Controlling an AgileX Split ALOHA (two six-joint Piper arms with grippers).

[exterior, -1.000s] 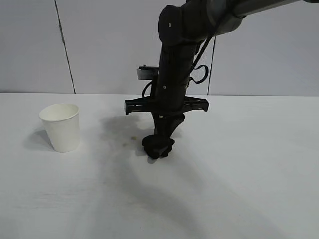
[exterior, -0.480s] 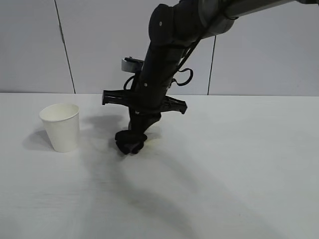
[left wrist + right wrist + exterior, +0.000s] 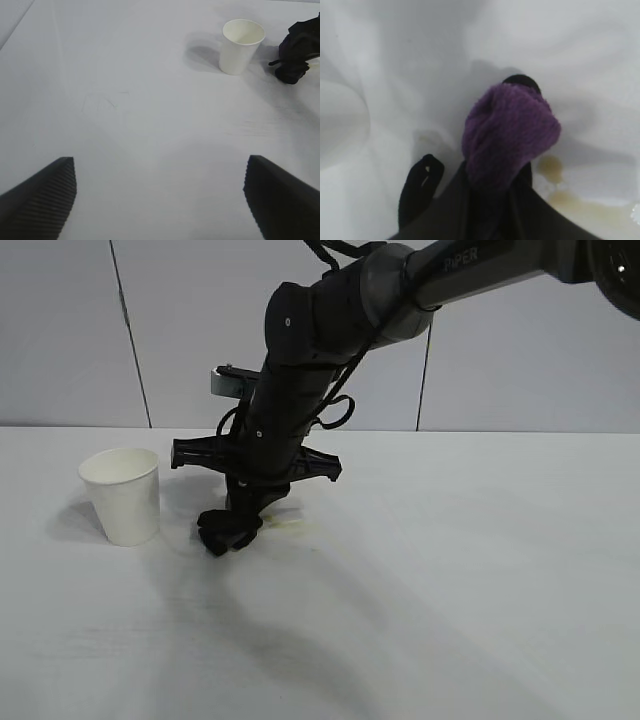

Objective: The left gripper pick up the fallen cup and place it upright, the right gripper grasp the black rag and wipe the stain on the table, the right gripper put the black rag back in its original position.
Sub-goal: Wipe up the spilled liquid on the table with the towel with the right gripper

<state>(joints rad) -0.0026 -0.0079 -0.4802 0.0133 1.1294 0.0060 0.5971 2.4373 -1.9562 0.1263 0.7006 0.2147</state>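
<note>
The white paper cup stands upright on the table at the left; the left wrist view shows the cup far ahead. My right gripper points down just right of the cup, shut on the black rag and pressing it to the tabletop. Up close the black rag shows its purple side bunched between the fingers. A pale amber stain smears the table beside it, faint as a stain in the exterior view. My left gripper is open over bare table, away from the cup.
A grey panelled wall runs behind the table. The right arm reaches in from the upper right and casts a broad shadow across the middle of the tabletop.
The right gripper has dragged the rag leftward across the table, from the centre to close beside the cup, leaving a faint smear behind it. Cup and left gripper are unmoved.
</note>
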